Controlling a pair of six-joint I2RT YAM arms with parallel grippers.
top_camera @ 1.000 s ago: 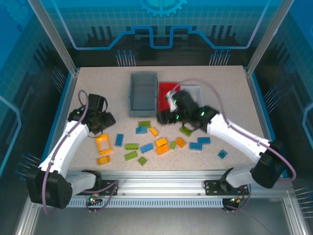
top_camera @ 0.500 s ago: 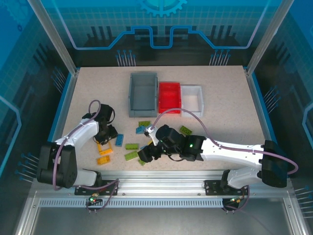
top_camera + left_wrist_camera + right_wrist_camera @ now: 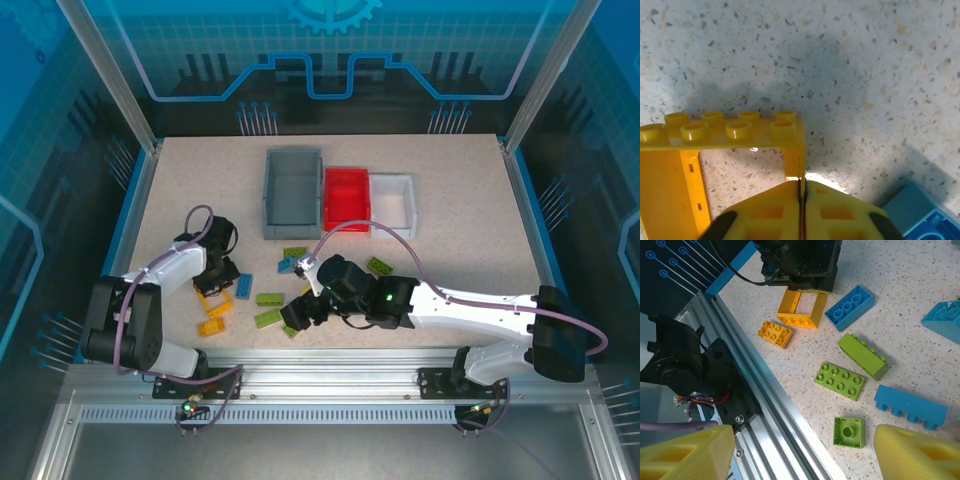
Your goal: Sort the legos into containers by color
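Counting down from the big stuff: one enclosure [image 3: 100, 80], blue-tinted panels on aluminium posts, around one speckled beige table [image 3: 470, 170] with one slotted aluminium rail [image 3: 330, 385] along its near edge. Two arms: the left arm [image 3: 165, 270] is folded low over the table's left side, and the right arm [image 3: 470, 300] reaches leftward across the near centre. Three bins stand in a row toward the far middle, side by side: gray bin [image 3: 293, 192] on the left and the biggest, red bin [image 3: 346, 196] in the middle, white bin [image 3: 392, 200] on the right. Legos [image 3: 840, 381] are scattered on the table in front of the bins. The right wrist view gives eight: three lime, three blue, two orange/yellow. The right arm covers part of the pile from above, so I can't tell the total. Left gripper [image 3: 801, 192] is clamped fully together on the thin side post of the yellow frame brick [image 3: 735, 131], which lies flat on the table with a blue brick [image 3: 922, 215] just beside it. Right gripper [image 3: 805, 432] has its fingers spread wide, gripping nothing, and hangs above a small lime brick [image 3: 849, 431] near the rail.
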